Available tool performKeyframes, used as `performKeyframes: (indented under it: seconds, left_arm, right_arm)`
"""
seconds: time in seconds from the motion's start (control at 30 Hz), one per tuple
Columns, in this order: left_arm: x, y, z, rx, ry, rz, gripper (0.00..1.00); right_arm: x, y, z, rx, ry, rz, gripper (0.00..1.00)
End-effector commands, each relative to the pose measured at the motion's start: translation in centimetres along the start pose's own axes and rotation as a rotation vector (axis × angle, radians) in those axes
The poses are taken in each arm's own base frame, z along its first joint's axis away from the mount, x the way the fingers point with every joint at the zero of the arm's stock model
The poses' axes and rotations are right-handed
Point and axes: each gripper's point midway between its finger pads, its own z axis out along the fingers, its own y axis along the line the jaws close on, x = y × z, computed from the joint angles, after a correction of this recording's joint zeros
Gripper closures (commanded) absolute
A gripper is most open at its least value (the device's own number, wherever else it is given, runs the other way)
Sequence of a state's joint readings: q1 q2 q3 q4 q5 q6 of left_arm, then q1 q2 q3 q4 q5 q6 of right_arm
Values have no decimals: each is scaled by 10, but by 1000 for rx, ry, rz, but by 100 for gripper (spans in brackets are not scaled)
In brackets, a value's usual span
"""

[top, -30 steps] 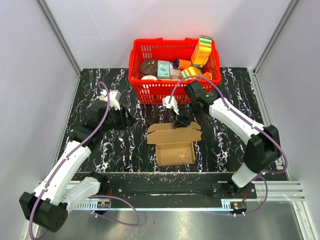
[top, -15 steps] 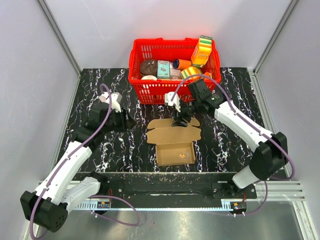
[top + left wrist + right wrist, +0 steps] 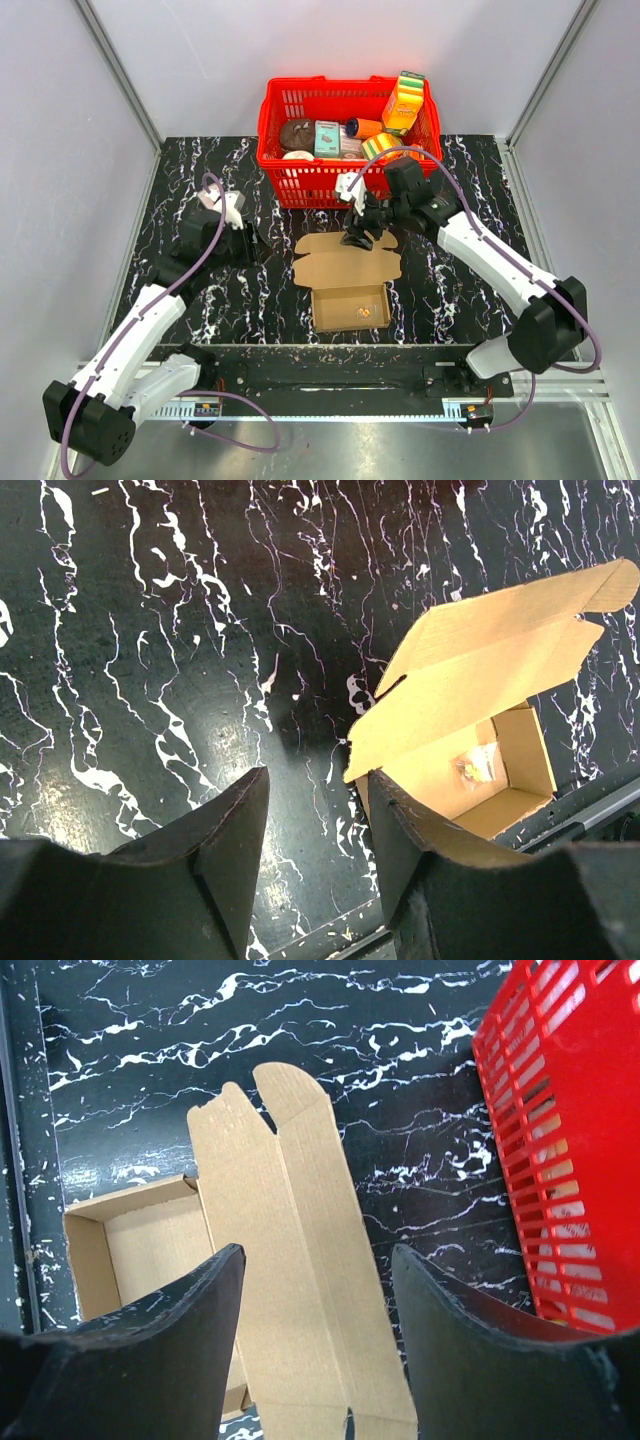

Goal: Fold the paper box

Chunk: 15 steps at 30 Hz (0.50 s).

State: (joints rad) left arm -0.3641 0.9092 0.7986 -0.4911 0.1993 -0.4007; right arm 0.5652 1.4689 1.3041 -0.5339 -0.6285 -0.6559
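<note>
So the paper box [image 3: 348, 282] sits on the table [image 3: 250, 300], lid flap [image 3: 345, 260] flat and running left-right, with the open right pincer [image 3: 358, 238] right over that flap, way closer than the open left pincer [image 3: 258, 242].

The table [image 3: 250, 300] lies bare to the left of the paper box [image 3: 345, 265], a narrow strip between it and the left gripper [image 3: 257, 240], whose spread fingers have nothing between them. Behind the box the red basket [image 3: 300, 185] stands near. Its front wall leaves only a narrow band of marble beyond the box's flat lid flap, and the right gripper [image 3: 358, 236] hangs over that far edge, fingers apart above the flap. To the right, bare table runs from the box to the right arm [image 3: 480, 255], which crosses that side on a slant. In front, the box's near wall sits close to the table's near edge. Grey walls [image 3: 70, 220] shut in both sides.
</note>
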Motion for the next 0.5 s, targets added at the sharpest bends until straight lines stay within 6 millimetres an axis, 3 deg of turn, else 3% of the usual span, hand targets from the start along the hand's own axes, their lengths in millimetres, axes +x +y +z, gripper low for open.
performKeyframes:
  seconds: [0.0, 0.13, 0.17, 0.23, 0.43, 0.47]
  left_arm:
    - [-14, -6, 0, 31, -58, -2, 51]
    - [-15, -8, 2, 42, -62, 1, 51]
    - [-16, -9, 1, 48, -64, 7, 51]
    - [-15, -10, -1, 58, -74, 21, 49]
    - [-6, -30, -4, 206, -79, 87, 37]
    - [-5, -33, -4, 227, -71, 97, 36]
  right_arm:
    - [-30, -25, -24, 210, -115, 126, 32]
    - [-27, -52, -46, 453, -139, 381, 32]
    - [-15, -56, -54, 518, -98, 440, 32]
    - [-10, -54, -65, 547, -76, 515, 29]
    - [32, -29, -89, 572, -20, 698, 19]
    - [30, -22, -95, 561, -49, 715, 17]
